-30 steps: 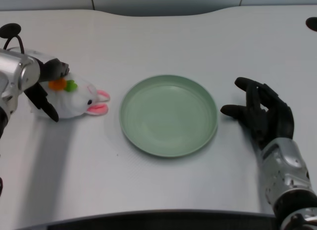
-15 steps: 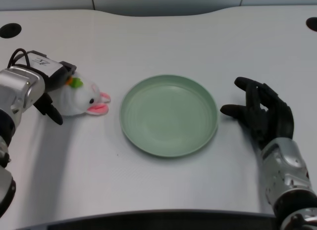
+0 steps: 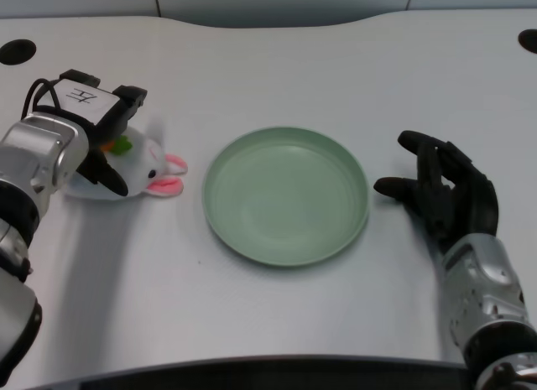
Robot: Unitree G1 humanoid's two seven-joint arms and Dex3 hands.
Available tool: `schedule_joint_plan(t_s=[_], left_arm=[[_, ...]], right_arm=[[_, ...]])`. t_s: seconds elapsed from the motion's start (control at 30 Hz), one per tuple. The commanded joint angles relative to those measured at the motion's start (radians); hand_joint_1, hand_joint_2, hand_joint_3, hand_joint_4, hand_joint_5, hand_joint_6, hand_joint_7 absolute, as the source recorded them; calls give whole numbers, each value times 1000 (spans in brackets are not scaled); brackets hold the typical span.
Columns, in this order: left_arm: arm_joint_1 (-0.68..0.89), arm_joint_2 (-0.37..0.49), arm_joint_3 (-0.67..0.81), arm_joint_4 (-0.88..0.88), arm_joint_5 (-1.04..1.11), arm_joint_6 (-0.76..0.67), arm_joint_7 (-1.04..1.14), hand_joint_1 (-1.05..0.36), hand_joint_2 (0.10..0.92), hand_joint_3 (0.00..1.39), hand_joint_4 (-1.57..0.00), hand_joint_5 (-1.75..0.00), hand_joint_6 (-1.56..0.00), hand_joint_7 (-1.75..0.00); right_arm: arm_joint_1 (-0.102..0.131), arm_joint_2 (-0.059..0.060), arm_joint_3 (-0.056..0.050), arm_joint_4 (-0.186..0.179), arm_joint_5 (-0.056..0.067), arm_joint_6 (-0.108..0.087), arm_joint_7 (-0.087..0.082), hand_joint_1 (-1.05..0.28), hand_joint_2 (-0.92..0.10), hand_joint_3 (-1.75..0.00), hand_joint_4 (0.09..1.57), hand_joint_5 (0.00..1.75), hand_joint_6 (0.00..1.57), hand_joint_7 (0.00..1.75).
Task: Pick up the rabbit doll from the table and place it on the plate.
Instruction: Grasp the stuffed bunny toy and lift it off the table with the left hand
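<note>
Rabbit doll (image 3: 149, 168) lies on the tabletop (image 3: 277, 323), just left of the green plate (image 3: 286, 195), same spot as before. Your left robot hand (image 3: 107, 147) has slid further over it and now covers its back. You cannot tell if the fingers grip it. Its long body lies sideways, pink ears pointing at the plate.

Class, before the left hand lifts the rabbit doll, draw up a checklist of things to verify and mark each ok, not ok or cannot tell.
1. Left hand is over the rabbit doll: ok.
2. Fingers closed around the doll: cannot tell, the hand hides its own grip.
3. Doll lies on the table, outside the plate: ok.
4. Plate holds nothing: ok.
5. Table between doll and plate is free: ok.
</note>
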Motion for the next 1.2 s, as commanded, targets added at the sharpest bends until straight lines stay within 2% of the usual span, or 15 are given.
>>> schedule_joint_plan(t_s=[0.03, 0.1, 0.23, 0.43, 0.5, 0.6, 0.8, 0.87, 1.0, 1.13, 1.17, 1.2], left_arm=[[-6, -6, -1, 19, -5, 4, 32, -955, 874, 3, -53, -32, -35, -17], [-5, -11, -4, 26, -5, 13, 38, -934, 850, 0, -118, -69, -107, -47], [-9, -18, -13, 41, -2, 31, 4, -923, 841, 1, -139, -85, -127, -45], [-10, -18, -15, 42, -4, 33, 3, -922, 841, 0, -138, -92, -134, -34], [-11, -16, -20, 47, -2, 28, -19, -932, 843, 1, -147, -101, -139, -32], [-12, -20, -11, 57, -22, 23, -97, -966, 838, 1, -154, -117, -159, -36], [-20, -30, -8, 61, -35, 29, -171, -957, 852, 6, -104, -111, -142, -18], [-20, -29, -8, 59, -37, 29, -174, -955, 854, 5, -99, -112, -141, -16], [2, -45, 13, 67, -64, 28, -152, -931, 818, 0, -186, -167, -203, -40], [3, -46, 11, 70, -64, 28, -147, -919, 813, 0, -205, -187, -223, -39], [22, -43, 10, 64, -57, 13, -49, -918, 812, 0, -205, -189, -225, -38], [35, -41, 9, 61, -51, 1, 26, -625, 804, 7, -362, -573, -456, -298]], right_arm=[[10, 5, -1, -7, 4, 5, -3, -391, -921, -399, 678, 1179, 643, 780], [10, 4, 0, -4, 1, 2, -4, -399, -921, -393, 675, 1174, 642, 777], [10, 7, -6, -7, 9, 5, -3, -395, -921, -381, 677, 1171, 653, 780], [10, 7, -7, -7, 9, 5, -3, -394, -921, -377, 677, 1170, 656, 778], [13, 6, -4, -11, 5, 0, -2, -394, -921, -383, 675, 1170, 652, 776], [18, 7, -5, -21, 7, 10, -6, -389, -921, -389, 675, 1175, 647, 774], [25, 12, -5, -41, 8, 18, -14, -379, -921, -394, 684, 1189, 644, 772], [27, 12, -4, -45, 8, 21, -14, -379, -921, -395, 685, 1191, 644, 772], [38, 11, -2, -53, 7, 11, -5, -386, -921, -398, 699, 1196, 645, 772], [40, 12, -1, -57, 7, 13, -6, -384, -921, -400, 701, 1191, 647, 770], [39, 9, 0, -53, 6, 12, -5, -384, -921, -400, 702, 1190, 647, 770], [39, 8, 0, -50, 5, 12, -5, -385, -921, -400, 702, 1190, 648, 769]])
